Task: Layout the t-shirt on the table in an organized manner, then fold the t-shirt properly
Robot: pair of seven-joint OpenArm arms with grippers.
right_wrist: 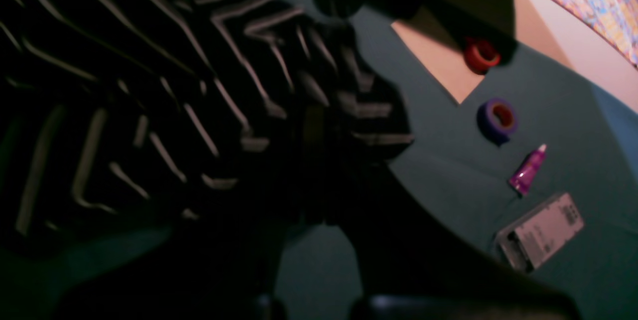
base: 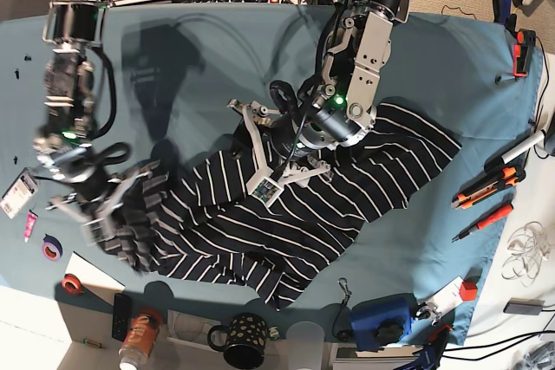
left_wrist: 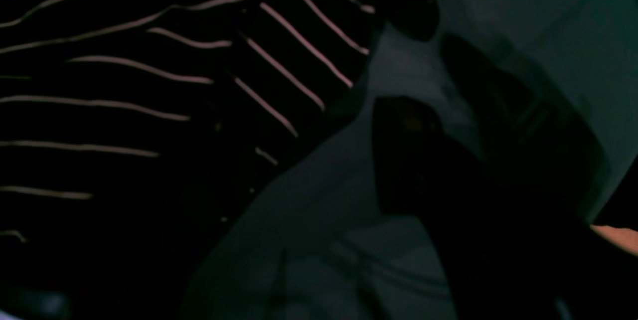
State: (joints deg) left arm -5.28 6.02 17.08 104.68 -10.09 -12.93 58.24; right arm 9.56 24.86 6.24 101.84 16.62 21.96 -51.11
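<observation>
Teal cloth covers the counter (base: 208, 58), and we see the t-shirt (base: 286, 214) spread crumpled across its middle. Our right claw (base: 108, 205) is clamped on the t-shirt's bunched end, lifting it near a purple tape roll (base: 52, 247). Our left claw (base: 269, 158) hangs above the fabric, its jaws partly open and holding nothing.

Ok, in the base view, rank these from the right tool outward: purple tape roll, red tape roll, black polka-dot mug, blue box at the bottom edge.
Measured from the right tool, shut on the t-shirt at the view's left:
1. Purple tape roll, just left and below.
2. Red tape roll, further below, near the table edge.
3. Black polka-dot mug, bottom centre.
4. Blue box, bottom right.
</observation>
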